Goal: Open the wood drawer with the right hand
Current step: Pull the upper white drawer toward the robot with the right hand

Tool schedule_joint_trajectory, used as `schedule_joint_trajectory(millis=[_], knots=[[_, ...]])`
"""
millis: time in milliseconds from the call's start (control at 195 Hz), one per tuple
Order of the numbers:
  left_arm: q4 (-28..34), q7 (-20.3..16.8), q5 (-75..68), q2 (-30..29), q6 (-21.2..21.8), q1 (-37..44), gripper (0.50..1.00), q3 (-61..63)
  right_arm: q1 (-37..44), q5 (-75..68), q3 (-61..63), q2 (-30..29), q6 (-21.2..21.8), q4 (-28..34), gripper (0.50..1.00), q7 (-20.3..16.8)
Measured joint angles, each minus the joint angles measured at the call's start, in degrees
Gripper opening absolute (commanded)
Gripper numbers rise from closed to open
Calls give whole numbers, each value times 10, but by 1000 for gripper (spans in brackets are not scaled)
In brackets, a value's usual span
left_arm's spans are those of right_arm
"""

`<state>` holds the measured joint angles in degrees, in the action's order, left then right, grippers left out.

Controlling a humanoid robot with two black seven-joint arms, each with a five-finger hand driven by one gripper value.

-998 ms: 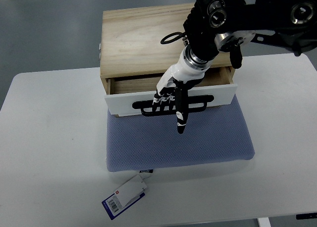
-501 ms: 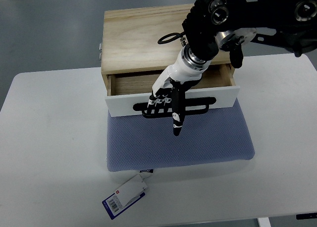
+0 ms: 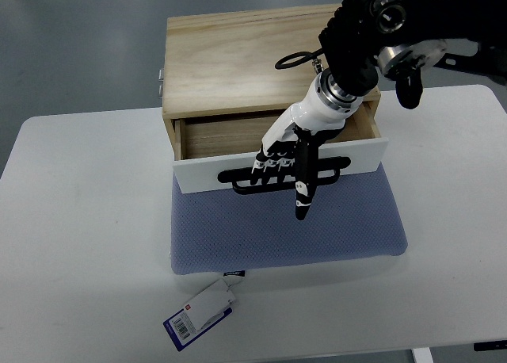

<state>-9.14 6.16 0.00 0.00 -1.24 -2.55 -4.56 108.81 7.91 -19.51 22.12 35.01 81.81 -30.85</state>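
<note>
The right robot hand (image 3: 287,163) reaches down from the upper right, its fingers (image 3: 269,162) curled and clamped on the black handle (image 3: 289,173) of the drawer (image 3: 281,163). One finger points straight past the handle. The drawer, directly under the hand, stands pulled partly out of the wood box (image 3: 238,58), over a blue mat (image 3: 285,224) on the white table (image 3: 87,244).

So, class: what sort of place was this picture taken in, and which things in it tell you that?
Probably a robotics lab or test room, not a home. A plain white table stands on a bare grey floor, holding one wooden drawer box on a blue mat with its price tag still attached.
</note>
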Motion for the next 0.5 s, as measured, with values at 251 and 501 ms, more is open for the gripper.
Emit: schedule_joint_trajectory(millis=[251,501], knots=[[0,0,0,0,0,0,1000,0,3,0,0,9,0,14,944,0],[0,0,0,0,1,0,1000,0,15,-22,0,12,0,27,944,0]])
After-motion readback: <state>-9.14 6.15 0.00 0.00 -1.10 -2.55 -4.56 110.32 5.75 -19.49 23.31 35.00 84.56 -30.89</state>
